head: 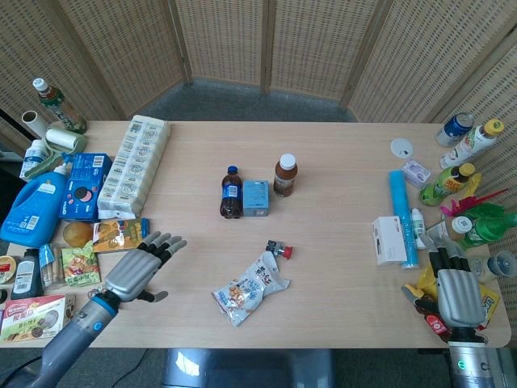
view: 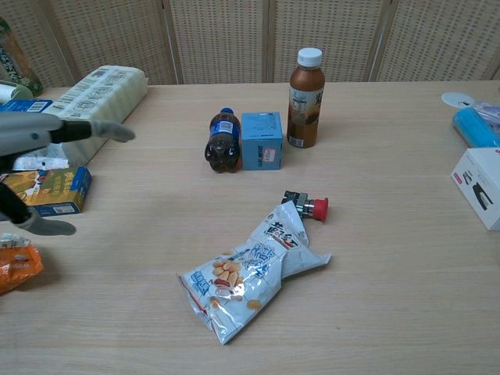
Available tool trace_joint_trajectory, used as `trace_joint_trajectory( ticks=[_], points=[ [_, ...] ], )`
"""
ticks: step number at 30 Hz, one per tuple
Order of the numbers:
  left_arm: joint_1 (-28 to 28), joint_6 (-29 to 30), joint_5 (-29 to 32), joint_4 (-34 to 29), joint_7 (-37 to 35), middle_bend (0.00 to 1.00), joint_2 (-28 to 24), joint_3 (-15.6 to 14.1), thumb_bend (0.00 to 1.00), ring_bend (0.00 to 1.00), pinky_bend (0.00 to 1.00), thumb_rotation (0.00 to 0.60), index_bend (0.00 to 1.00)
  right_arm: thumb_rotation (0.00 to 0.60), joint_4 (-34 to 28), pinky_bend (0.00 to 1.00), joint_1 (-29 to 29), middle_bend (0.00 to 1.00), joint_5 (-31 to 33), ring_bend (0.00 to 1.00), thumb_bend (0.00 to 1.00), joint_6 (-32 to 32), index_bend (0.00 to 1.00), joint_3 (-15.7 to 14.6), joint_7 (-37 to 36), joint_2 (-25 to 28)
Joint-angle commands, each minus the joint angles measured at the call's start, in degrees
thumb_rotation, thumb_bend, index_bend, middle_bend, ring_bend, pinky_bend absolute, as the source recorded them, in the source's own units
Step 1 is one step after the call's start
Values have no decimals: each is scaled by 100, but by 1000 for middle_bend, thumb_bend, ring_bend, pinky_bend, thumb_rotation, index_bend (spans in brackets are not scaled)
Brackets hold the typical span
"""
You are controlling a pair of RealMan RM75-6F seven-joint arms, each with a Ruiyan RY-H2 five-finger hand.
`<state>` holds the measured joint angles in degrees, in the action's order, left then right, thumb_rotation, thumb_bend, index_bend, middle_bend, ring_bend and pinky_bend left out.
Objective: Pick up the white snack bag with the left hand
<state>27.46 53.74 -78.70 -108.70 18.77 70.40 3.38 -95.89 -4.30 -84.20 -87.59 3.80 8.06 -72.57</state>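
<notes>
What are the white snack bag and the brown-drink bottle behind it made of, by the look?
White snack bag: likely thin plastic film, glossy; it shows crinkles, glare patches and a printed picture of the snacks. Brown-drink bottle: probably clear plastic with a printed label and white screw cap; the dark liquid shows through near the neck.
</notes>
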Motion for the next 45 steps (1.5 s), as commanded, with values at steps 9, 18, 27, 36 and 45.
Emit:
trace_joint_trajectory(
  ticks=[9,18,27,36,45],
  points=[
    [1102,-891,-280,1030,290,0,1220,136,240,0,0,600,0,570,-40,0,152,0,126,0,170,-119,0,36,21,100],
    [1594,-1261,-363,1692,176,0,2042,65,239,0,0,600,0,571,-27,0,204,0,194,0,171,-117,0,71,-3,119],
    [2142,-1688,-128,2267,218,0,2640,207,240,0,0,600,0,569,-19,0,288,0,268,0,171,-144,0,86,-42,170],
    [2625,-2095,342,2935,308,0,3202,326,239,0,0,600,0,568,-25,0,383,0,357,0,170,-184,0,106,-89,217],
    [2765,-1819,393,3436,169,241,3642,378,242,596,341,600,519,572,-81,0,435,0,362,0,169,-236,0,134,-58,244]
  ],
)
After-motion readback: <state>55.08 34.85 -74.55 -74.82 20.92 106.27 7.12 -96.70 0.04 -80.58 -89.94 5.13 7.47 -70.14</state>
